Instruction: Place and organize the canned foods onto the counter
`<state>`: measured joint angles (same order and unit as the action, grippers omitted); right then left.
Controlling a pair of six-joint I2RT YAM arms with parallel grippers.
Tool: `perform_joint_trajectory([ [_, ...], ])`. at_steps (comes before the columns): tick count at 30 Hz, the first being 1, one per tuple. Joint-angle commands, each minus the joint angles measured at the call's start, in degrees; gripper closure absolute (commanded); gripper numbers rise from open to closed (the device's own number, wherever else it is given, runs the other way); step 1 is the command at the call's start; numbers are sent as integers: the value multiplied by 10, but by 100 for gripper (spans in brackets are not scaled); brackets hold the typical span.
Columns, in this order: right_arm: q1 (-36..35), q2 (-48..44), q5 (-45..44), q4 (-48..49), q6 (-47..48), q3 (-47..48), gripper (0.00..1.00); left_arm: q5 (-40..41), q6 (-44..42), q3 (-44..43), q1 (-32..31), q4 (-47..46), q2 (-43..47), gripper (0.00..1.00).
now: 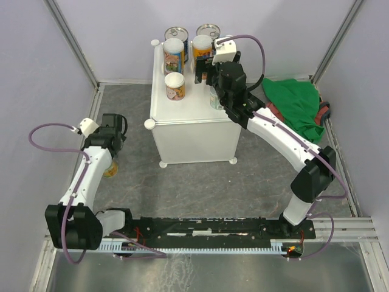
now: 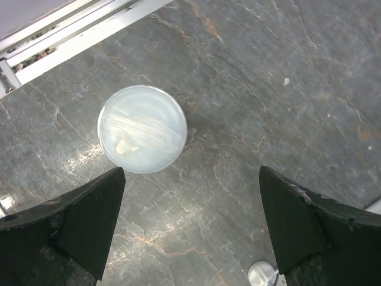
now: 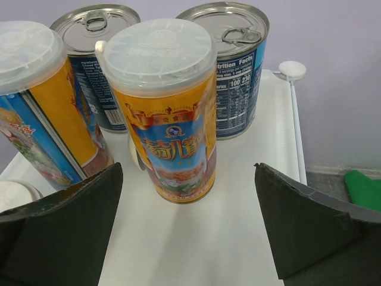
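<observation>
The white counter [image 3: 250,179] spreads beneath the right gripper [image 3: 187,173], whose fingers stand wide apart and hold nothing. Ahead of them, centred in the gap, an orange-labelled can [image 3: 166,119] stands upright under a frosted plastic lid. Two blue cans [image 3: 238,77] with pull-tab tops stand behind it. The left gripper [image 2: 191,170], equally spread and empty, hangs over a white-lidded can [image 2: 141,128] on the grey floor, ahead of its left finger. The cans look rigid and probably weighty, with slick labels. They are best squeezed across the mid-body, below the lid.
</observation>
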<state>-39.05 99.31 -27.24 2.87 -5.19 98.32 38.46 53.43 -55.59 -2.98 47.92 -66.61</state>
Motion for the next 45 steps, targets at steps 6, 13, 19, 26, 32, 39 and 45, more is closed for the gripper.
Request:
perform_joint_trajectory([
  [6,12,-28,10,-39,-20,-48,1,-28,138,-35,81,41,-49,1],
  [13,13,-32,11,-39,-26,-56,1,-53,192,-28,109,52,-79,1],
  [19,18,-32,12,-43,-29,-60,1,-66,208,-12,127,31,-98,1],
  [26,19,-34,17,-45,-29,-62,1,-64,225,12,136,3,-115,1],
  [32,18,-35,23,-47,-35,-62,1,-58,221,12,143,-11,-120,1],
  [39,18,-40,25,-46,-34,-67,1,-48,212,24,148,-30,-129,1],
  [45,19,-48,23,-46,-30,-74,1,-53,207,35,150,-45,-133,1],
])
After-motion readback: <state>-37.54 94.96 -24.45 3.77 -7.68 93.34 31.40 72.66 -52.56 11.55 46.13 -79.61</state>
